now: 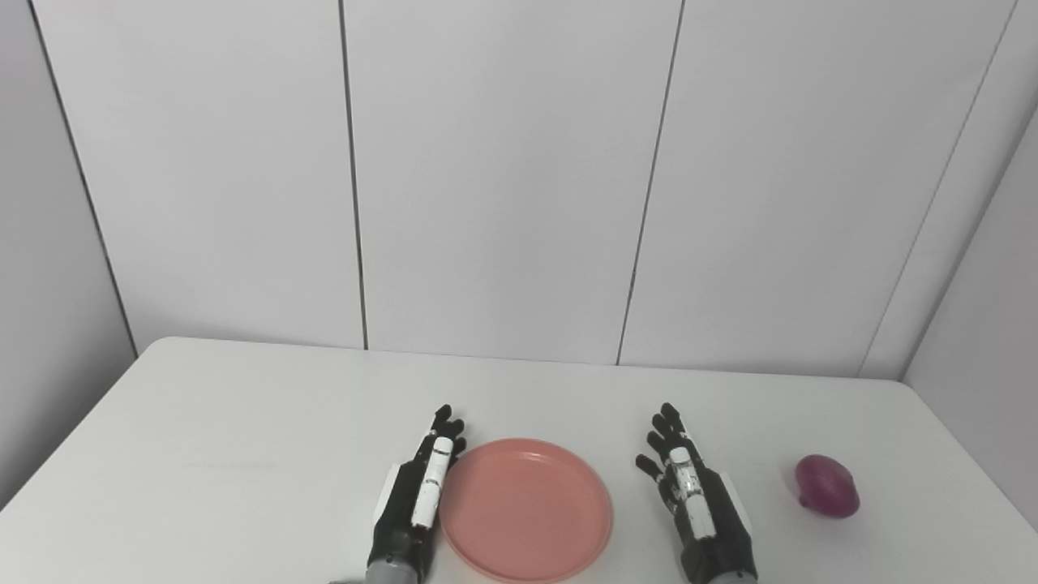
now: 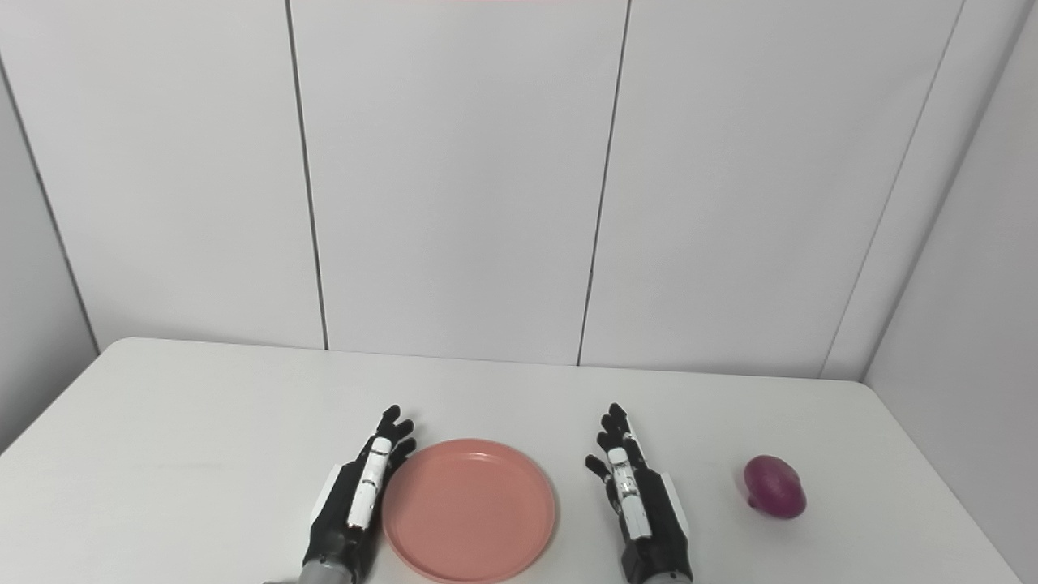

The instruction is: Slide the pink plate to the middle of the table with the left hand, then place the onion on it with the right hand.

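Now, left eye view: left hand (image 1: 415,499) empty, fingers spread flat, touching pink plate (image 1: 525,509) rim, placed to push.
Right eye view: right hand (image 2: 641,499) released, idle between plate and onion (image 2: 775,486); onion alone on worktop (image 2: 203,422), right side.

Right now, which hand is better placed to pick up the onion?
Right. The onion lies on the table to the right of the open right hand, with nothing between them; the left hand is to the left of the pink plate.

pink plate (image 2: 469,509) between open robot hands (onion (image 2: 775,486) right)
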### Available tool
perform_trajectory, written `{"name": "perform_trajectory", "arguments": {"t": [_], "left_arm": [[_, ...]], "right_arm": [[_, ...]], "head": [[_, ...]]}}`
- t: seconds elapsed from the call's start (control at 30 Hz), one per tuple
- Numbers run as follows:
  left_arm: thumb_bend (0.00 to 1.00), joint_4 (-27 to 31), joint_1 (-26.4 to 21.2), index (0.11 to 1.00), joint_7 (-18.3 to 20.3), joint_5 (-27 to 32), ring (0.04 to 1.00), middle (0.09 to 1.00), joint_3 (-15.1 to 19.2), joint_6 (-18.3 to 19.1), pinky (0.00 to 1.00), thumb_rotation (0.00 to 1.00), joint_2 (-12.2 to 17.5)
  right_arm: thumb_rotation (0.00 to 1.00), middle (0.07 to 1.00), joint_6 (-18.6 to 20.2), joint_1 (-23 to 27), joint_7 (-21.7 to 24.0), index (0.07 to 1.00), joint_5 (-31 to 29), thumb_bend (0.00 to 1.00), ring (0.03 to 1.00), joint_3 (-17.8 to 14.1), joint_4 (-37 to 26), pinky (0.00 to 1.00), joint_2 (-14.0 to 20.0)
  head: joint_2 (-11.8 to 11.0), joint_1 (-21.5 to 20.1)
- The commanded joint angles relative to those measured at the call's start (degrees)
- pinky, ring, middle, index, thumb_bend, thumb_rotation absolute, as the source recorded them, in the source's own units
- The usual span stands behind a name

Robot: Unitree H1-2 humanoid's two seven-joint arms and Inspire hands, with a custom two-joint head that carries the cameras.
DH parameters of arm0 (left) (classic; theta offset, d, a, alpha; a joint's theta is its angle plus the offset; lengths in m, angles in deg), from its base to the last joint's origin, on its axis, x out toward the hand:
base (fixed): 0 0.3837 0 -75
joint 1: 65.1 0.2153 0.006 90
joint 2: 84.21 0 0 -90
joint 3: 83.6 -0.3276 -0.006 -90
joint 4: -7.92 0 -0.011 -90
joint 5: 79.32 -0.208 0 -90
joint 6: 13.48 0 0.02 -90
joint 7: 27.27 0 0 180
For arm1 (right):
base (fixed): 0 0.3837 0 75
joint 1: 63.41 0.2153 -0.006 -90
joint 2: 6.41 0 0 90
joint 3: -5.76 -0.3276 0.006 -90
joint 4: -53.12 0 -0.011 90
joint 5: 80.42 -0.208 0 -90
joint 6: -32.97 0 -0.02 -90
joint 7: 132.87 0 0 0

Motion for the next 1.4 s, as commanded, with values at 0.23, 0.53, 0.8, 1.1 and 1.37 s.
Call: {"name": "perform_trajectory", "arguments": {"t": [0.23,0.53,0.8,1.1,1.37], "left_arm": [[0.52,0.6,-0.3,0.960,2.1,0.3,0.939,0.958,-1.9,0.1,0.96,1.00,-1.6],[0.52,0.2,-0.8,0.963,3.1,0.1,0.962,0.962,-1.6,0.4,0.98,1.00,0.4],[0.52,-1.4,-2.0,0.956,3.3,-0.6,0.944,0.952,-1.1,-0.6,0.94,1.00,1.2],[0.54,-3.2,-3.2,0.955,2.7,-2.1,0.945,0.950,-1.0,-1.9,0.95,1.00,1.5],[0.52,-3.5,-3.8,0.953,2.6,-2.5,0.944,0.952,-0.7,-1.8,0.94,1.00,2.0]], "right_arm": [[0.89,0.979,0.8,1.4,0.1,0.996,-0.5,0.52,0.984,0.2,-2.1,1.00,-0.5],[0.89,0.984,0.0,2.0,-0.3,1.000,0.4,0.52,0.985,0.2,-3.5,1.00,-0.1],[0.84,0.976,0.3,3.8,-2.0,0.982,4.3,0.61,0.981,-0.6,-6.5,1.00,2.6],[0.84,0.951,1.5,6.0,-6.1,0.963,16.3,0.69,0.958,-0.4,-9.3,0.95,8.9],[0.71,0.924,5.9,7.8,-7.7,0.942,24.2,0.71,0.906,-1.0,-9.7,0.85,13.3]], "head": [[0.3,-0.1],[1.2,-2.0],[2.1,-1.9],[3.7,-2.4],[4.8,-4.3]]}}
